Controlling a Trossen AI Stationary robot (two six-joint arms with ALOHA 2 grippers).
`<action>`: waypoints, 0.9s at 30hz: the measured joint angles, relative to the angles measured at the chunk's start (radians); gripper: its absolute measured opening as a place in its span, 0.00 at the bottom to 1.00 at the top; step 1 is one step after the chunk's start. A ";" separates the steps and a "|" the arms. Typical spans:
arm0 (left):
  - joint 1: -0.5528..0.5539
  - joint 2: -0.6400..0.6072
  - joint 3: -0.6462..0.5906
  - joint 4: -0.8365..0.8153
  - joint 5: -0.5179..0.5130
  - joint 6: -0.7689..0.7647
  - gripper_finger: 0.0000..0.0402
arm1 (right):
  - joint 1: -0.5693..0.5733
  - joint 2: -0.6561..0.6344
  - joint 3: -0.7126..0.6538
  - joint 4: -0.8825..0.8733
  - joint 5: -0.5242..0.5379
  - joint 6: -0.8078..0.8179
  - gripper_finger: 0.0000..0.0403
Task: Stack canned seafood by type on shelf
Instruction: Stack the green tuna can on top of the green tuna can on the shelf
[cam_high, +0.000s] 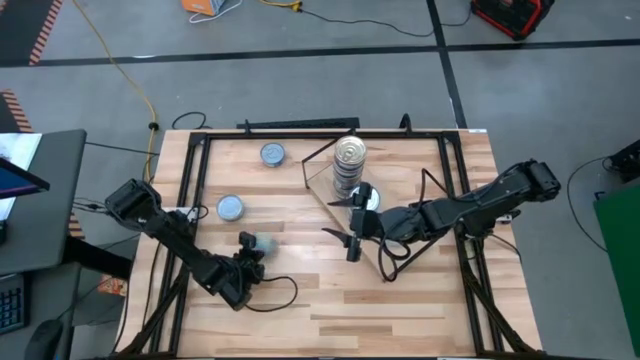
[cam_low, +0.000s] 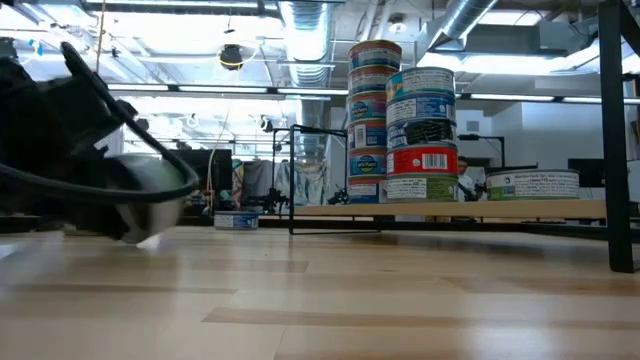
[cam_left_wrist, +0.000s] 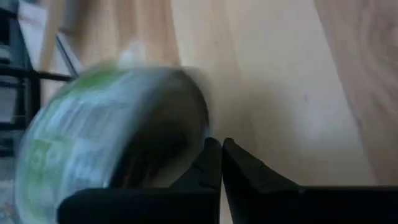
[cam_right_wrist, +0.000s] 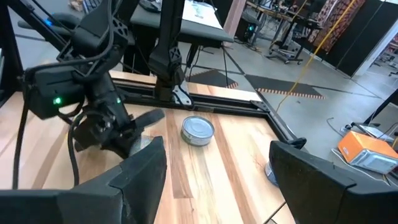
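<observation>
The left tool (cam_high: 250, 243) is pinched empty beside a green-labelled tin (cam_high: 264, 243) near the bench's (cam_high: 400, 300) front-left; the right tool (cam_high: 352, 222) gapes wide by the shelf (cam_high: 318, 168) stacks.

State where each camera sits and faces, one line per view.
High: overhead, straight down; both arms, left hand, right hand.
Low: tabletop level, facing the stacked tins on the shelf; left arm blurred.
Left wrist: past shut fingers; green-labelled tin beside them.
Right wrist: past open fingers toward the left arm and a loose tin.
Shared: high and right wrist both show that loose tin.
</observation>
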 joint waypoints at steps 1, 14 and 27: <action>-0.001 0.000 0.004 -0.011 0.012 -0.005 0.01 | 0.000 0.000 0.000 0.000 0.000 0.001 0.77; -0.003 0.004 0.144 -0.172 0.228 -0.082 0.00 | -0.002 0.000 0.000 -0.012 0.000 0.023 0.77; -0.003 0.002 0.256 -0.292 0.347 -0.461 0.13 | -0.008 -0.028 -0.001 -0.087 0.003 0.043 0.77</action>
